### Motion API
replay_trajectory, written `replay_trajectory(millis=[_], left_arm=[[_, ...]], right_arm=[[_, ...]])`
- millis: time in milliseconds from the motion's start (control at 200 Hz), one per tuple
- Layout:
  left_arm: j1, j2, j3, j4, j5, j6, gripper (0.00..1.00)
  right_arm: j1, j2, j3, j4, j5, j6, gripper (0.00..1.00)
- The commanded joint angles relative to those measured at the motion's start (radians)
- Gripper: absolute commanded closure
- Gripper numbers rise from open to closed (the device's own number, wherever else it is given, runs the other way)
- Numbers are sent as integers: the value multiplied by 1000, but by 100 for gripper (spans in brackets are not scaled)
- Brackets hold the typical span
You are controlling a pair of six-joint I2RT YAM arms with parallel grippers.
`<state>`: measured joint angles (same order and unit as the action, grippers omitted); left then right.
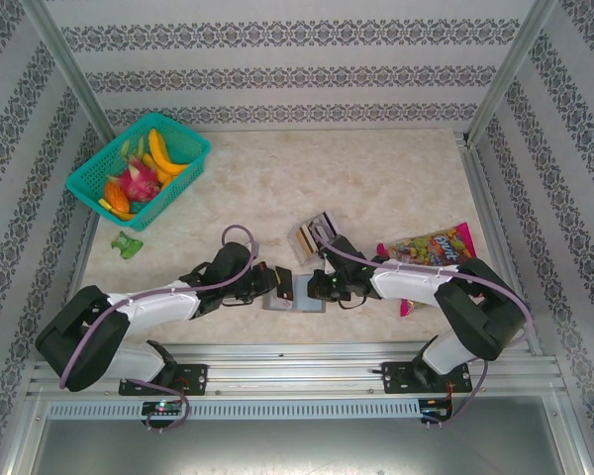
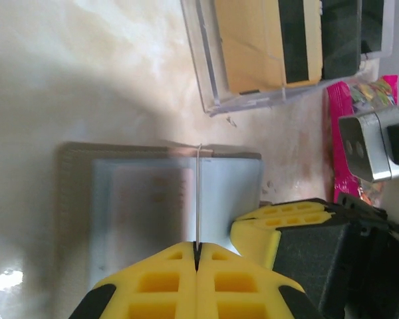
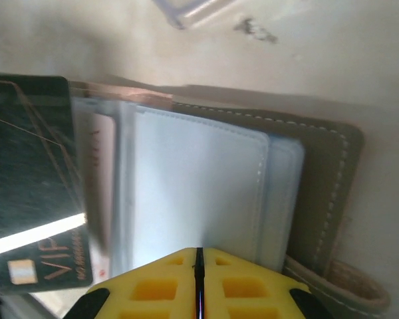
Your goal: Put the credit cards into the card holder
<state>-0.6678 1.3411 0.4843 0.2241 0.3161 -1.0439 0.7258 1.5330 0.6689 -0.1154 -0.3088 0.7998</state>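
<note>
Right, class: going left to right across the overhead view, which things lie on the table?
teal basket → small green item → card holder → candy bag

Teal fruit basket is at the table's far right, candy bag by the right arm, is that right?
No, the teal basket sits at the far left, as the top view shows; the candy bag part holds.

Top camera looks down; both wrist cameras closely share the card holder (image 3: 319,193).
</note>
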Motion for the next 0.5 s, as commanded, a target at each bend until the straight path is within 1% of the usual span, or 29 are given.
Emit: replay_trajectory(millis=[0,75,215,295,405,495], left_arm=[[-12,17,4,-81,-98,29,100],[-12,41,-1,-86,-104,34,100],[-12,110,5,-58,-75,32,100],[-13,126,5,-87,-84,25,100],[-13,114,-18,-107,-105,15,100],[-13,99,-30,-111,-110,12,100]], right_arm=[[17,7,53,-157,164,-45,90],[17,12,57,-199,213,-57,90],[23,20,72,-208,206,-84,90],[29,20,97,-264,254,-85,90],[51,-35,135,-328,338,-100,90],[81,-94,153,-293,317,-122,88]])
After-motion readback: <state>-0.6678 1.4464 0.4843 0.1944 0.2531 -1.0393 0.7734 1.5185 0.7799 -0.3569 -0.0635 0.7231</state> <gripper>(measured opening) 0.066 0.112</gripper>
